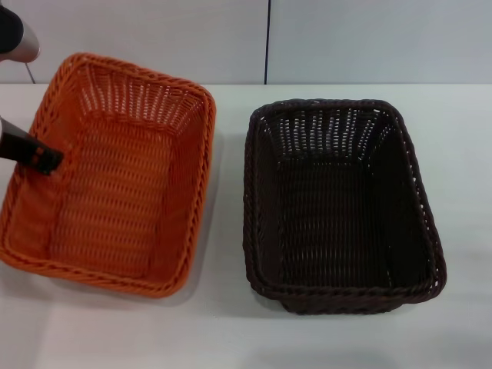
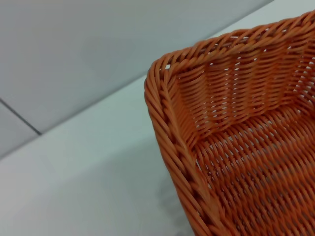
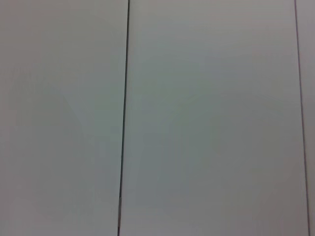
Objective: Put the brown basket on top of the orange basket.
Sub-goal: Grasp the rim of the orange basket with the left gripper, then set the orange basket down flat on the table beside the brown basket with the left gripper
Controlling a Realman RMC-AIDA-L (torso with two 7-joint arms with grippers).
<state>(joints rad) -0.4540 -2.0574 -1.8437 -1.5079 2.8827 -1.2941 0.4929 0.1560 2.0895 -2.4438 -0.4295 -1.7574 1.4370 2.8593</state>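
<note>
we see our left gripper at the orange basket rim; we cannot tell its grip. the brown basket sits well apart, on the table.

A white table fills most of the head view, its matte top evenly lit with only soft, faint shadows. Behind its far edge stands a pale grey panelled wall, split by a thin dark vertical seam. The right wrist view shows nothing but this wall with the same kind of dark seam, and the left wrist view catches the table top meeting the wall.
</note>
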